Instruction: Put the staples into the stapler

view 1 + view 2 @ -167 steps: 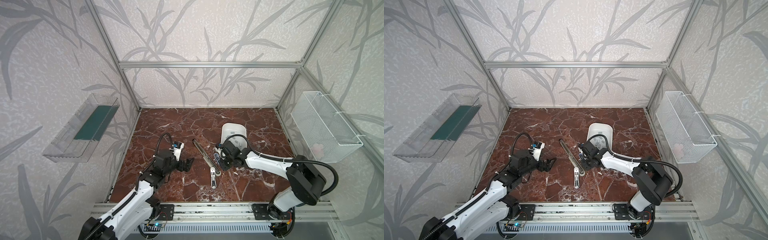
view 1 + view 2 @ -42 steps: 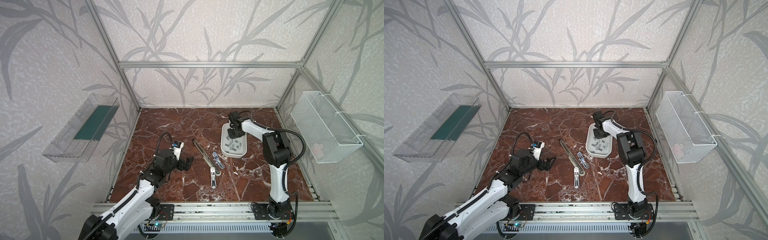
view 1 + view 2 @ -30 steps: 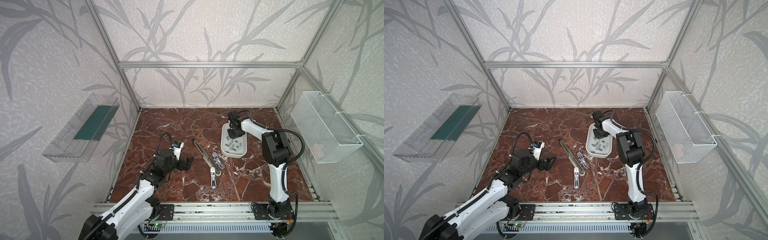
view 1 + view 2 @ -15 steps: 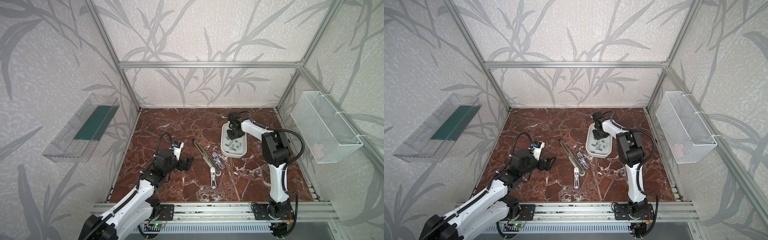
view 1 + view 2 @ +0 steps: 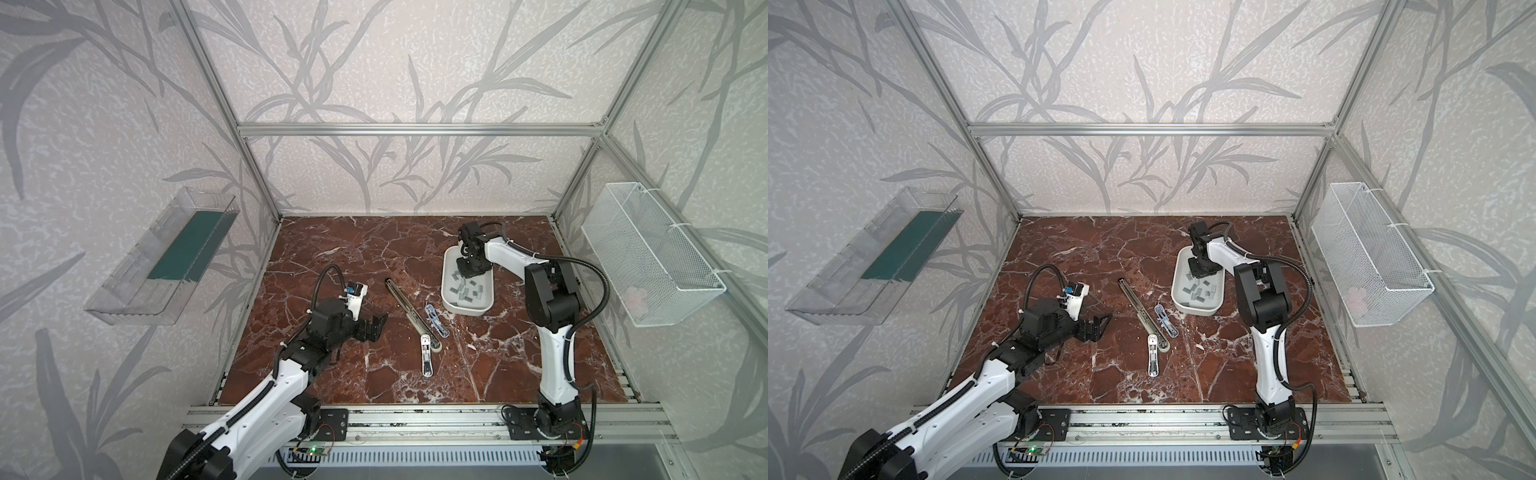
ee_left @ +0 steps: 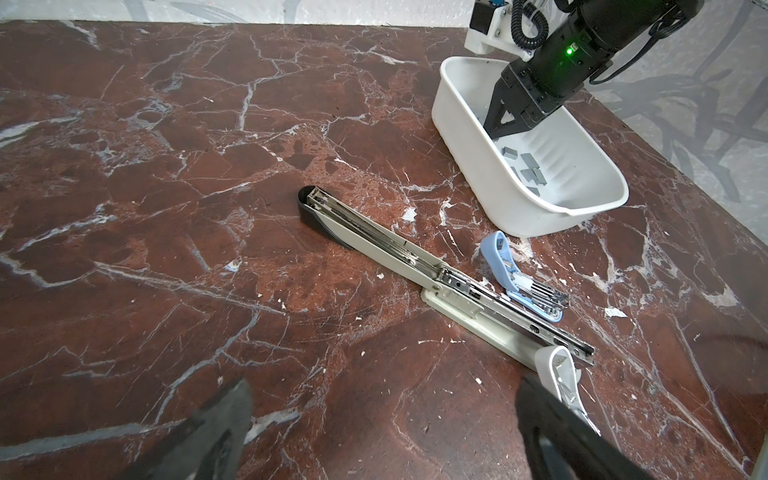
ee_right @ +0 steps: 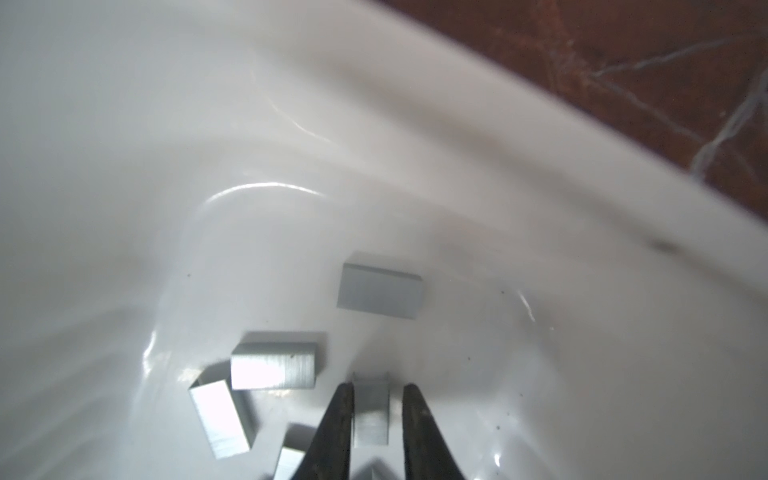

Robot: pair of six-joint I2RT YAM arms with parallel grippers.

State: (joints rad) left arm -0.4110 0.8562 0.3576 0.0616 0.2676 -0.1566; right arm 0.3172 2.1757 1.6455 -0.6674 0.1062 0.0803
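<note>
- Left gripper (image 5: 379, 328) hovers at near left, jaws spread wide and empty.
- Long stapler (image 6: 374, 245) lies opened flat mid-table, with the blue stapler (image 5: 436, 320) just right of it (also open).
- Staples (image 5: 467, 291) lie in the white tray (image 5: 446, 291), far right.
- Right gripper (image 7: 377, 388) straddles one strip, jaws narrowly parted.

A white plastic tub (image 5: 467, 311) sits on the red marble bench (image 5: 374, 257), toward its far right corner. Beyond the bench's left edge, a clear plastic tray (image 5: 124, 291) holding a green sheet (image 5: 187, 245) hangs on the wall. Beyond the right edge hangs a white wire basket (image 5: 648, 257).
</note>
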